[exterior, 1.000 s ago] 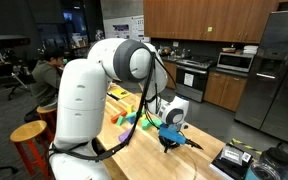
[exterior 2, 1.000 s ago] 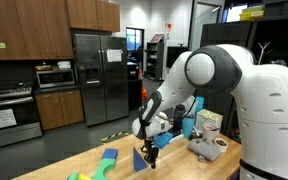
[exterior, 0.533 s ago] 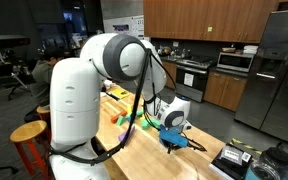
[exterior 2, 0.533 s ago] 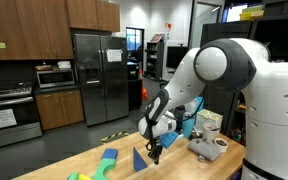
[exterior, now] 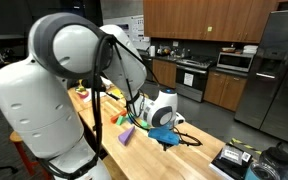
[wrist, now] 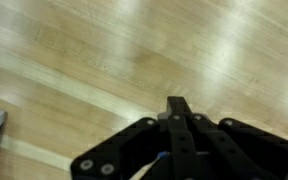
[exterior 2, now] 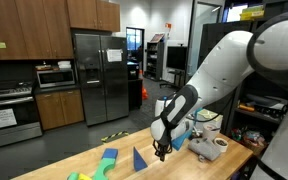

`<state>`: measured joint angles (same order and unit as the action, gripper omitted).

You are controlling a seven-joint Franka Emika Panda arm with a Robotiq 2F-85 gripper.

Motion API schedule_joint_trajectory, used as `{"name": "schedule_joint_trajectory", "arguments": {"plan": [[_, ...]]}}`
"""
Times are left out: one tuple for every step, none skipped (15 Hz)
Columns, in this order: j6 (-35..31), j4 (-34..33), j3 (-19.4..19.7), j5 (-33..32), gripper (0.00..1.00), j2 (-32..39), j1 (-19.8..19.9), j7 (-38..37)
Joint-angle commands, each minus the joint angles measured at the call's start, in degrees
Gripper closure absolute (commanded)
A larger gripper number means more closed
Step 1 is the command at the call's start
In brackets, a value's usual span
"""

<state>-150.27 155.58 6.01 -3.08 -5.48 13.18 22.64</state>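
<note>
Item inspected: the blue wedge block (exterior 2: 139, 160). It stands upright on the counter (exterior 2: 54, 168), with a green block (exterior 2: 106, 163) near it on the far side from me. My pincer (exterior 2: 162, 153) is fully closed and empty, its tips over bare wood.

Change noted: a second ago the tips were already clear of the wedge, and my arm has since risen.

Judgement: the wedge stands unaided, out of my grip.
</note>
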Motion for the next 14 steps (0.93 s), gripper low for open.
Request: {"name": "schedule_joint_trajectory", "arguments": {"plan": [[0.0, 7.2, 0.0, -6.3, 1.00, -10.8, -1.9, -5.5], [2.0, 3.2, -0.5, -7.0, 1.00, -9.1, -2.7, -6.3], [2.3, 3.9, -1.1, -8.1, 1.00, -10.6, -3.2, -7.4], [2.6, 3.8, -1.7, -9.2, 1.00, -11.5, -3.6, -8.2], [3.1, 3.6, -2.4, -9.7, 1.00, -12.3, -4.4, -9.0], [3.4, 3.4, -3.1, -10.4, 1.00, -12.8, -5.1, -9.7], [3.6, 3.5, -3.8, -11.1, 1.00, -13.2, -5.7, -10.4], [3.6, 4.5, -4.5, -11.7, 1.00, -14.3, -6.3, -11.0], [4.3, 3.2, -5.2, -11.6, 1.00, -13.6, -7.2, -11.4], [4.4, 3.2, -6.0, -12.0, 1.00, -13.7, -7.8, -11.9], [4.9, 3.4, -6.6, -12.0, 0.99, -13.9, -8.6, -12.0], [5.4, 3.4, -7.4, -11.9, 0.74, -14.1, -9.4, -12.6], [5.6, 3.4, -8.0, -11.9, 0.73, -14.0, -10.0, -12.9], [6.0, 3.4, -8.6, -12.1, 0.69, -13.9, -10.6, -13.0]]}}
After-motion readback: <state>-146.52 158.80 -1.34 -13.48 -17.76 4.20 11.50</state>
